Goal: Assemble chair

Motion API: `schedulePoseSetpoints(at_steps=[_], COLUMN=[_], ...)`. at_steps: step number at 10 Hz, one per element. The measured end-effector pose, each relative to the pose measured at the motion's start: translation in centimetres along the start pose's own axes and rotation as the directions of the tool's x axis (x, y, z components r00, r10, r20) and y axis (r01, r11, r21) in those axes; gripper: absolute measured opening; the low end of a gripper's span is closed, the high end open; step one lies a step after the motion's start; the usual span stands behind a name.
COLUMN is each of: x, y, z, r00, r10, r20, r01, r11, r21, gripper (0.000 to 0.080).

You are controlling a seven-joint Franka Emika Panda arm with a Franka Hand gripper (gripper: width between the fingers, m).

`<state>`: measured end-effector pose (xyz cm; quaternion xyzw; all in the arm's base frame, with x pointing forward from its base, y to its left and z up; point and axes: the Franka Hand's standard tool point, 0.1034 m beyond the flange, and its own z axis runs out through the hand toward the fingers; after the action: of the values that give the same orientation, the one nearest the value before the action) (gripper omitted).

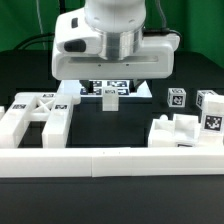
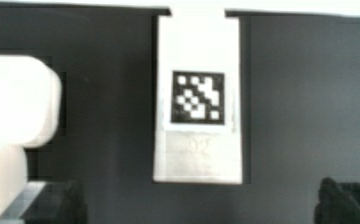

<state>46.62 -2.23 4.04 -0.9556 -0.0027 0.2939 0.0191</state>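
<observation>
Claw [image 2: 195,205] gapes wide and empty above a white post [image 2: 198,150] bearing a checkered black-and-white tag [image 2: 198,97].

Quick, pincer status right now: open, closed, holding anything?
Pincer: open wide, holding nothing; the matte-white square plastic post with a black-and-white tag lies beneath it, ungripped.
</observation>
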Motion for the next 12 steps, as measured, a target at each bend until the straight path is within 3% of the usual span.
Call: schedulePoseSetpoints(at_steps=[3, 6, 7, 12], x=[-0.4, 0.0, 0.0, 0.4], y=[-0.3, 0.1, 0.3, 0.1], z=[0.9, 2.1, 2.6, 3.5], r00=[0.977, 0.913, 0.892, 0.897], r10=[0.001, 0.020, 0.025, 0.027], r20=[0.214, 0.407, 0.451, 0.441], r01=[-0.003, -0.001, -0.001, -0.003], r11=[1.000, 0.999, 0.999, 0.998], r21=[0.010, -0.045, -0.052, -0.055], gripper=[0.0649, 0.0649, 0.0649, 0.0649])
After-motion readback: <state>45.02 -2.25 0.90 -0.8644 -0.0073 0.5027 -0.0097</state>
